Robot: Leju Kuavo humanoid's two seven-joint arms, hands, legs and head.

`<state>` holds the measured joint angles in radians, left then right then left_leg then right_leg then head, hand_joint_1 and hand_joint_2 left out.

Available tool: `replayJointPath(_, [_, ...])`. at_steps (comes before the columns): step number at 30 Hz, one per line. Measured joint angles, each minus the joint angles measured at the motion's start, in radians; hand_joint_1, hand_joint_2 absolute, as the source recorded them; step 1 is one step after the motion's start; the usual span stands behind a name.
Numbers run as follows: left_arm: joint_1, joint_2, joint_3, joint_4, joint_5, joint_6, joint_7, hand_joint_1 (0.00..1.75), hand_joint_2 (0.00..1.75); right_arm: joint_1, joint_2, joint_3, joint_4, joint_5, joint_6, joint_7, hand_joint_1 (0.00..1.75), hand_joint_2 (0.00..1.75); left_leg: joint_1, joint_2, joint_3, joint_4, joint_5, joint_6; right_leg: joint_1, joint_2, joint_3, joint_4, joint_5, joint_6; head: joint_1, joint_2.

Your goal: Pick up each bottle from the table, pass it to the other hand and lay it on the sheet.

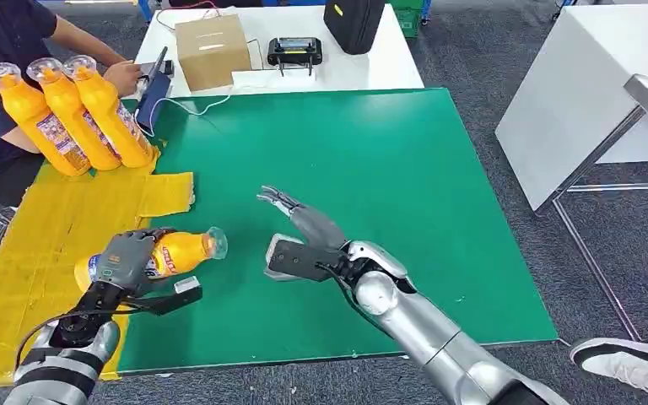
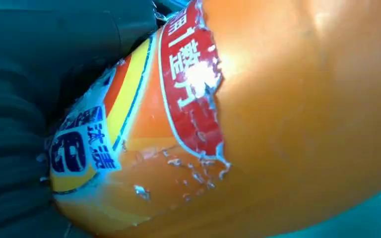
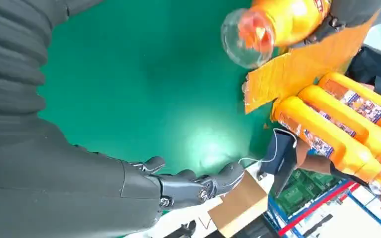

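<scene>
My left hand (image 1: 125, 259) grips an orange bottle (image 1: 177, 251) on its side, cap end pointing right, just above the edge between the yellow sheet (image 1: 42, 245) and the green mat (image 1: 371, 186). The left wrist view has the bottle's torn red label (image 2: 193, 84) close up. Three more orange bottles (image 1: 72, 114) lie side by side on the sheet's far end. My right hand (image 1: 299, 236) hovers open over the mat, just right of the held bottle, holding nothing. In the right wrist view the held bottle's clear cap (image 3: 245, 32) faces the camera, and the dark fingers (image 3: 198, 186) are spread.
A person (image 1: 0, 76) sits at the far left with a hand near a dark device (image 1: 153, 89). A cardboard box (image 1: 211, 51), a controller (image 1: 295, 52) and a black case (image 1: 353, 24) stand on the white table behind. A white table (image 1: 591, 93) stands right.
</scene>
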<state>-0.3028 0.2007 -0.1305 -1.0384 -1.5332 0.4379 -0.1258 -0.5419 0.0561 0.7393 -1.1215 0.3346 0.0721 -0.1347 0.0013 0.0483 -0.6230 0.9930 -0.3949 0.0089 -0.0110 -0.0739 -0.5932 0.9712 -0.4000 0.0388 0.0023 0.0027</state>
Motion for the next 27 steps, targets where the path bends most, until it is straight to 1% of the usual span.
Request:
replayJointPath(2, [-0.002,0.017,-0.005,0.017,-0.026,-0.025,0.03,1.75,1.75,0.0,-0.011,-0.003,-0.013,-0.001,0.0,0.0,0.0,1.75,0.0,0.0,0.0,0.0,0.0,0.0,0.0,0.0,0.0,0.0,0.0,0.0,0.0,0.0])
replayJointPath(4, [-0.01,0.048,-0.005,0.044,-0.031,-0.046,0.03,1.75,1.75,-0.001,-0.031,-0.012,-0.03,-0.007,0.002,0.004,0.0,1.75,0.0,0.0,0.0,0.0,0.0,0.0,0.0,0.0,0.0,0.0,0.0,0.0,0.0,0.0])
replayJointPath(7, [-0.029,0.099,-0.005,0.089,-0.035,-0.073,0.013,1.75,1.75,-0.005,-0.059,-0.034,-0.055,-0.016,0.017,0.011,0.0,1.75,0.0,0.0,0.0,0.0,0.0,0.0,0.0,0.0,0.0,0.001,0.0,0.0,0.0,0.0])
replayJointPath(11, [-0.054,0.139,-0.005,0.135,-0.035,-0.09,-0.01,1.75,1.75,-0.009,-0.075,-0.052,-0.072,-0.018,0.031,0.013,0.0,1.75,0.0,0.0,0.001,0.0,0.0,-0.001,0.0,0.0,0.0,0.001,0.0,0.0,0.0,0.0])
replayJointPath(12, [-0.058,0.145,-0.005,0.142,-0.035,-0.092,-0.012,0.45,1.75,-0.01,-0.078,-0.052,-0.075,-0.018,0.032,0.013,0.0,1.75,0.0,0.0,0.001,0.0,0.0,-0.001,0.0,0.0,0.0,0.001,0.0,0.0,0.0,0.0])
replayJointPath(13, [-0.062,0.151,-0.005,0.15,-0.035,-0.095,-0.012,0.0,1.75,-0.01,-0.08,-0.052,-0.077,-0.018,0.033,0.013,0.0,1.75,0.0,0.0,0.001,0.0,0.0,-0.001,0.0,0.0,0.001,0.001,0.0,0.0,0.0,0.0])
replayJointPath(14, [-0.067,0.154,-0.005,0.156,-0.035,-0.1,-0.011,0.0,0.0,-0.01,-0.081,-0.052,-0.078,-0.017,0.034,0.013,0.0,1.75,0.0,0.0,0.001,0.0,0.0,-0.001,0.0,0.0,0.001,0.001,0.0,0.0,0.0,0.0])
replayJointPath(21, [-0.089,0.177,-0.009,0.202,-0.001,-0.124,-0.066,0.0,0.0,-0.012,-0.08,-0.05,-0.077,-0.01,0.039,0.01,0.0,1.75,0.0,0.0,0.002,0.0,0.001,-0.001,0.0,0.0,0.002,0.001,0.0,0.0,0.0,0.0])
replayJointPath(27, [-0.089,0.177,-0.009,0.204,0.004,-0.124,-0.069,0.0,0.0,-0.012,-0.08,-0.05,-0.077,-0.01,0.039,0.01,0.0,1.75,0.0,0.0,0.002,0.0,0.001,-0.001,0.0,0.0,0.002,0.001,0.0,0.0,0.0,0.0])
